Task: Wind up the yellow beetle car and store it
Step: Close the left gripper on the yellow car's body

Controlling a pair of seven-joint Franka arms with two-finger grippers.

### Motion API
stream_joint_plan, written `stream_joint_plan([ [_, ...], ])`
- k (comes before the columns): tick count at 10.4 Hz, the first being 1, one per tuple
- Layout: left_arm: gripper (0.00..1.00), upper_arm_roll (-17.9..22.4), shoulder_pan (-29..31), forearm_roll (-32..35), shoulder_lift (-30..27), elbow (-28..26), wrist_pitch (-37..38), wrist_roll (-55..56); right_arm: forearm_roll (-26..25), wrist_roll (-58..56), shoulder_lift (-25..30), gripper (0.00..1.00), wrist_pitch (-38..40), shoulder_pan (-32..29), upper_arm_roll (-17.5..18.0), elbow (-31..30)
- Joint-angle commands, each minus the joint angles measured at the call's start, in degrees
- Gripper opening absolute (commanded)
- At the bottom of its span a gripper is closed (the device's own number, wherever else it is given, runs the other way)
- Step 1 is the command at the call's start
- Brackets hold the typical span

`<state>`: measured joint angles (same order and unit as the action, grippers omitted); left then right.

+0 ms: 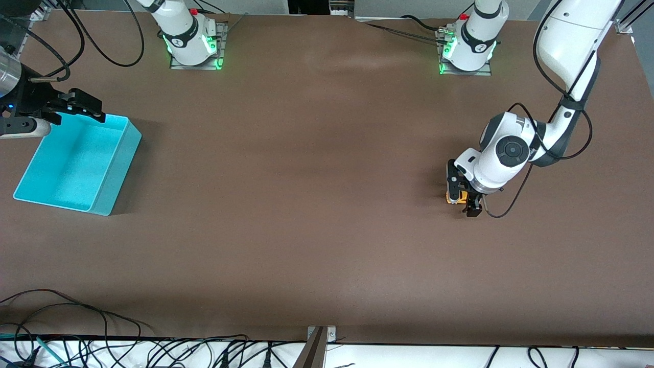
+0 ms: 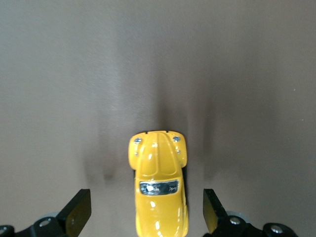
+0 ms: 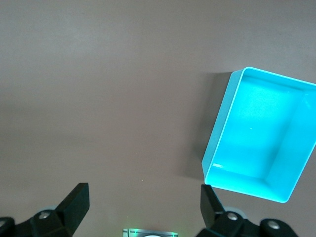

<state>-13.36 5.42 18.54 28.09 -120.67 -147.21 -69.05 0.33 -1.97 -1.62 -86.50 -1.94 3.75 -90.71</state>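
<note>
**Item: yellow beetle car, on the bench, not yet gripped**

Turquoise bin (image 1: pixel 76 163): stood on the bench (image 1: pixel 306 204) at the right arm's end, empty as far as could be seen. The right tool (image 1: pixel 84 108) hung over the bin's rim, fingers spread wide and holding nothing; that arm appeared to be waiting.

Yellow beetle car (image 2: pixel 159 185): rested on its wheels on the bench at the left arm's end, well apart from the bin. The left tool (image 1: pixel 462 197) was down around it, one finger on each flank, jaws at full spread and clear of the body on both sides; nothing was yet held.

Handling, as judged: a tiny, light, rigid toy with a glossy, rounded shell, likely slippery under the pads. The domed roof and bonnet would shed a grip; the flatter flanks at mid-body seemed the best hold, square across the width. Its free wheels could let it roll away under an uneven pinch. Winding probably called for pressing down and drawing it backward along the bench.
</note>
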Motion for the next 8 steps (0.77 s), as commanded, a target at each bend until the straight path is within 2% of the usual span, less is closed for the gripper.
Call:
stream_joint_plan([
  [1, 1.00, -0.3, 1.0, 1.8, 0.3, -0.8, -1.4, -0.6, 1.1, 0.7, 1.0, 1.00, -0.4, 0.0, 0.1, -1.1],
  [2, 0.99, -0.3, 1.0, 1.9, 0.7, -0.9, -0.9, -0.8, 1.1, 0.7, 1.0, 1.00, -0.3, 0.0, 0.1, -1.0],
  [3, 0.88, -0.3, 0.7, 1.9, 0.5, -0.9, -0.9, -2.6, 1.1, 0.7, 1.0, 1.00, -0.2, 0.0, 0.1, -1.1],
  [4, 0.66, -0.4, 0.7, 1.9, 0.3, -0.7, -0.9, -6.3, 1.1, 0.7, 1.0, 1.00, -0.2, 0.0, 0.1, -1.0],
  [5, 0.36, -0.3, 1.0, 1.9, 0.3, -0.7, -0.9, -7.4, 1.1, 0.7, 1.0, 1.00, -0.2, 0.0, 0.1, -1.0],
  [7, 0.06, -0.4, 1.7, 1.8, 0.3, -0.4, -0.9, -7.3, 1.1, 0.7, 1.1, 1.00, -0.1, 0.0, 0.1, -1.0],
  [8, 0.00, -0.3, 1.8, 1.7, 0.4, -0.4, -0.9, -7.3, 1.1, 0.7, 1.1, 1.00, -0.1, 0.0, 0.1, -1.0],
])
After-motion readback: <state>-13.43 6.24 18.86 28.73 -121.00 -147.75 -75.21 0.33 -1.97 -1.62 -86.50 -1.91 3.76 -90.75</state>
